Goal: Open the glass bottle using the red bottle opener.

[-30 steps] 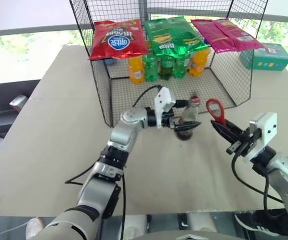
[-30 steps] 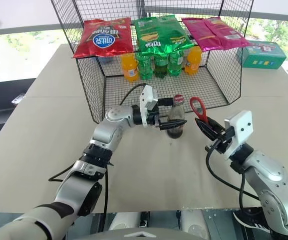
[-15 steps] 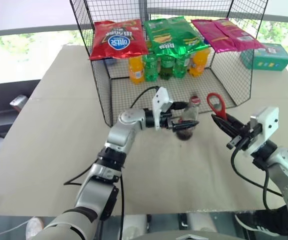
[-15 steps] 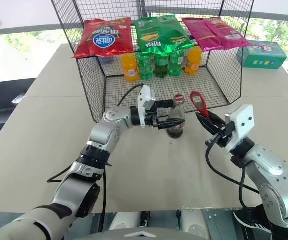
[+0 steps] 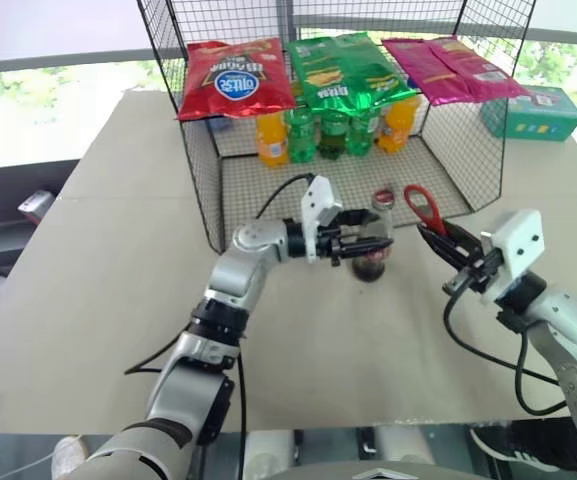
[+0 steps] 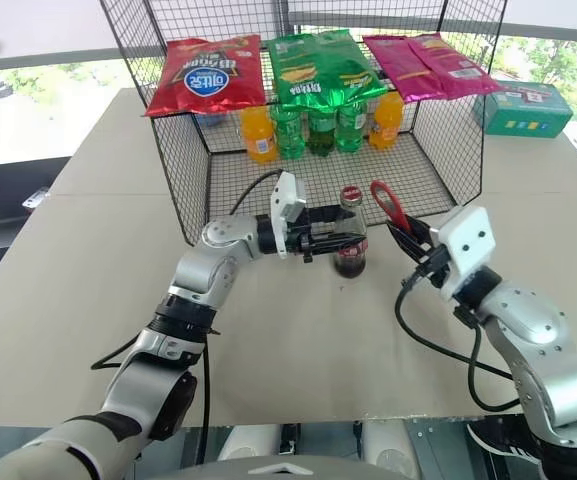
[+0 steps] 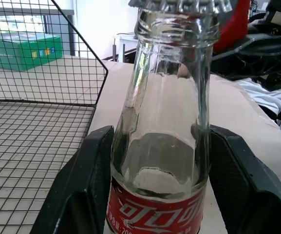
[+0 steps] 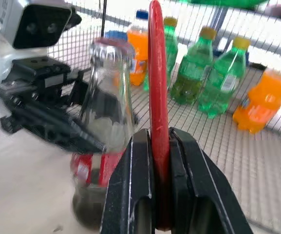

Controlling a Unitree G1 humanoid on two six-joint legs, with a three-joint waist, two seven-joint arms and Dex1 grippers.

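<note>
You're looking down over a beige table (image 5: 88,300) w/ a black wire cage (image 5: 468,150) at the far side. The glass bottle (image 5: 373,245) stands upright on the table just in front of the cage's open side, cap on, dark liquid low in the body, red label band around it. Your left gripper (image 5: 368,243) reaches in level from the left, and its two black fingers (image 7: 94,185) sit one on each side of the bottle at the top of the label, pressed against the glass, so it's pinching the bottle. Your right gripper (image 5: 446,240) is to the right of the bottle, near but apart from it, fingers pressed together on the handle of the red bottle opener (image 5: 419,207). The opener's ring head sticks up and leans toward the bottle's cap, close beside it, not on it; in the right wrist view the opener (image 8: 157,112) shows edge-on between the fingers, w/ the bottle just beside. Inside the cage, at the back, orange and green soda bottles (image 5: 333,132) stand in a row. Red, green and pink crisp bags (image 5: 343,70) lie on top of the cage. A green box (image 5: 533,112) rests on the table at far right.
</note>
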